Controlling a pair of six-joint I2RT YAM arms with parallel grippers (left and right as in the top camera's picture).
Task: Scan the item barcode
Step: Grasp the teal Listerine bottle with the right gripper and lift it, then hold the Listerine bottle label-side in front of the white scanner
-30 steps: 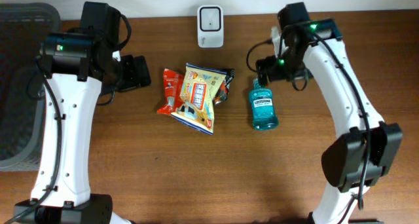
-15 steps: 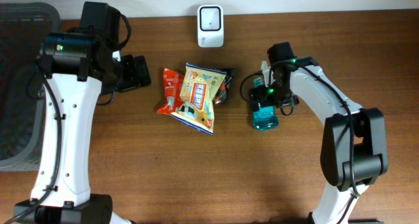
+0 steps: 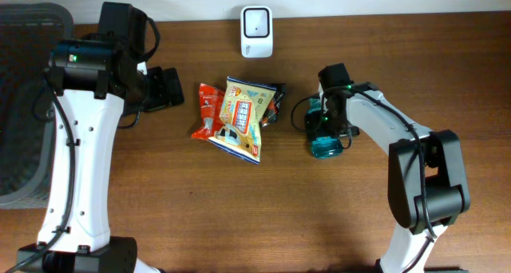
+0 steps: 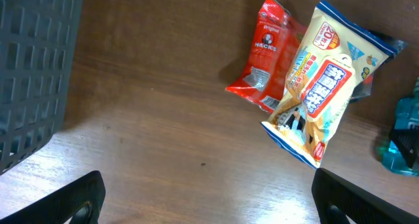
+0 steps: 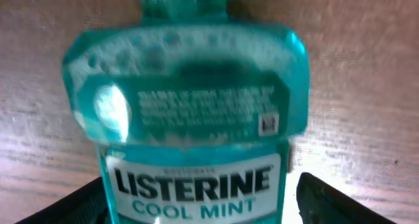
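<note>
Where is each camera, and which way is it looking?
Overhead: above the table, looking straight down; left arm and right arm show.
Left wrist: on the left arm, looking down at snack bags and basket; its fingers show.
Right wrist: close above the Listerine bottle; its fingers show.
Shared: the Listerine bottle appears in all three.

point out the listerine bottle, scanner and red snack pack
listerine bottle [image 5: 190, 119], right wrist view, teal body above the label
scanner [image 3: 256, 21], overhead view, white face
red snack pack [image 4: 265, 54], left wrist view, printed front

A teal Listerine Cool Mint bottle [image 3: 324, 148] lies flat, label up, at 5 o'clock from the white barcode scanner [image 3: 256, 21].
</note>
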